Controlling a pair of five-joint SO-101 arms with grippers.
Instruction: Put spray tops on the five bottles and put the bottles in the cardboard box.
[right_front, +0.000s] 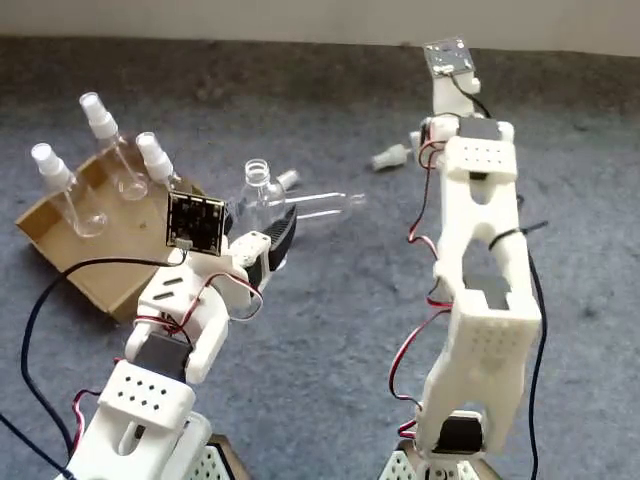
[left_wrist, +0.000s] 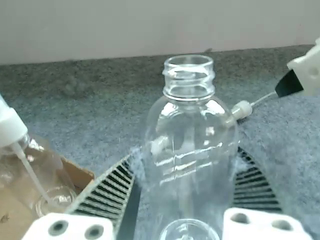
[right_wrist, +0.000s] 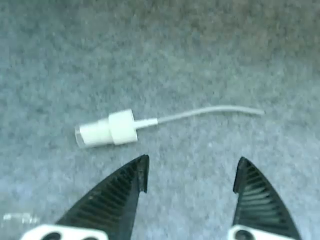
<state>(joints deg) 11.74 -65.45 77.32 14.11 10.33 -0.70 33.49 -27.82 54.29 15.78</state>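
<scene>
Lying beyond parted fingers (right_wrist: 120, 195), spray top (right_wrist: 107, 129)

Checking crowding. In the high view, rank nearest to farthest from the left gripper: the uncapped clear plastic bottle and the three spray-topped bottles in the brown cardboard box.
1. Uncapped clear plastic bottle, in the jaws of the left gripper.
2. Right-hand spray-topped bottle, right side of the brown cardboard box.
3. Middle spray-topped bottle, box's back.
4. Left-hand spray-topped bottle, box's left.

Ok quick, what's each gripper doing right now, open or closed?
Left gripper: closed on an uncapped bottle.
Right gripper: open, empty, by a loose spray top.
</scene>
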